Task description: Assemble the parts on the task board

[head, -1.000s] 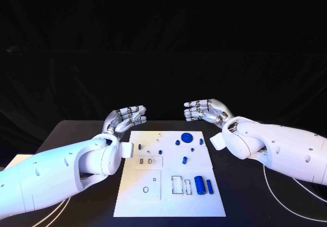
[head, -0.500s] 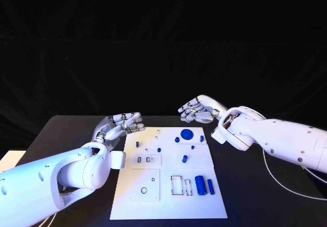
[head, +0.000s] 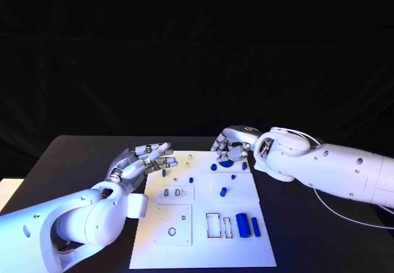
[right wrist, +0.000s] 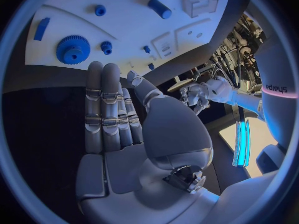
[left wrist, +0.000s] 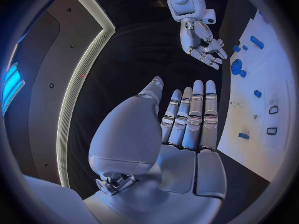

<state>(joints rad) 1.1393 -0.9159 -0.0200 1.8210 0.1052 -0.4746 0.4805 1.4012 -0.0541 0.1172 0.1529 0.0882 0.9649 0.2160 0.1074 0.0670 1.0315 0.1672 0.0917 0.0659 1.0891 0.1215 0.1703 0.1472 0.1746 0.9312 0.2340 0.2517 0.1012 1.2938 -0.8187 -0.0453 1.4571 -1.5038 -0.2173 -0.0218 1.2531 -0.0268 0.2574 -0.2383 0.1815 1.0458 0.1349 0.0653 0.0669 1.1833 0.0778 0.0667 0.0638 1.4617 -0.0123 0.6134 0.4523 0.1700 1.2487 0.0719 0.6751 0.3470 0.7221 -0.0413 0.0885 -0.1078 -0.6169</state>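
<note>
The white task board (head: 197, 250) lies in the middle of the table. A blue gear (head: 226, 163) sits at its far end, with small blue pieces (head: 232, 177) close by. A short blue cylinder (head: 222, 192) lies mid-board. A thick cylinder (head: 242, 222) and a thin bar (head: 255, 227) lie near the front right. My right hand (head: 232, 147) hovers just over the gear (right wrist: 73, 49), fingers apart and holding nothing. My left hand (head: 148, 160) floats at the board's far left edge with straight fingers (left wrist: 194, 114) and an empty palm.
Rectangular cut-outs (head: 213, 222) and an oval hole (head: 172, 231) mark the board's near half. Black table (head: 74, 165) surrounds the board on all sides. A white cable (head: 345, 219) trails under my right arm.
My right hand has come down and in from beyond the board's far edge to just above the gear. My left hand has moved level towards the board's far left corner.
</note>
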